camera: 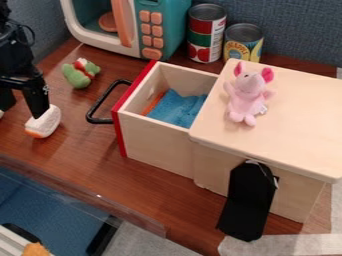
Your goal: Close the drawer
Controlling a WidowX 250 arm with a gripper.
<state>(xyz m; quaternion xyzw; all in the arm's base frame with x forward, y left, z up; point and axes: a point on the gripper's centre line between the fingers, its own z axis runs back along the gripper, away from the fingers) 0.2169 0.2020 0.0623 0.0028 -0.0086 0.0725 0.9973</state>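
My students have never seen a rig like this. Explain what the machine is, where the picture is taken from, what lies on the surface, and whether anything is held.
This is one robot arm, seen by a fixed camera looking down at a slant. Its hand is a two-finger gripper at the left edge, spread open and holding nothing.

On the brown table stands a wooden box with its drawer pulled out. The drawer has a red front, a black handle and blue cloth inside. A pink soft toy lies on the box. Near the handle is a green toy; behind are a toy microwave and two cans. The job is closing the drawer.
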